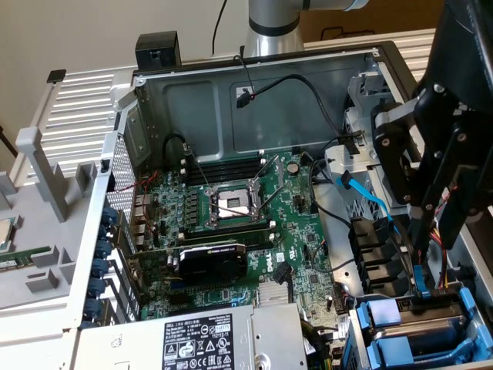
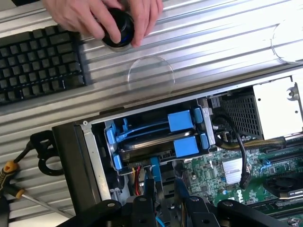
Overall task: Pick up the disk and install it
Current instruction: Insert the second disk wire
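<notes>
The disk (image 2: 142, 150) lies flat in the drive bay at the corner of the open computer case, framed by bright blue rails (image 2: 184, 146). In the exterior view the disk (image 1: 431, 327) sits at the lower right of the case. My black gripper (image 1: 421, 291) reaches down at its far edge. The fingers (image 2: 149, 187) close around a narrow blue tab (image 2: 155, 165) of the disk's rail. The gripper (image 2: 163, 182) appears shut on that edge of the disk. The disk's label is hidden.
The motherboard (image 1: 231, 231), a black graphics card (image 1: 212, 262) and the grey power supply (image 1: 200, 339) fill the case. Blue and black cables (image 1: 370, 200) run beside the bay. Outside the case, a hand holds a black knob (image 2: 118, 28) near a keyboard (image 2: 38, 61) and a screwdriver (image 2: 12, 177).
</notes>
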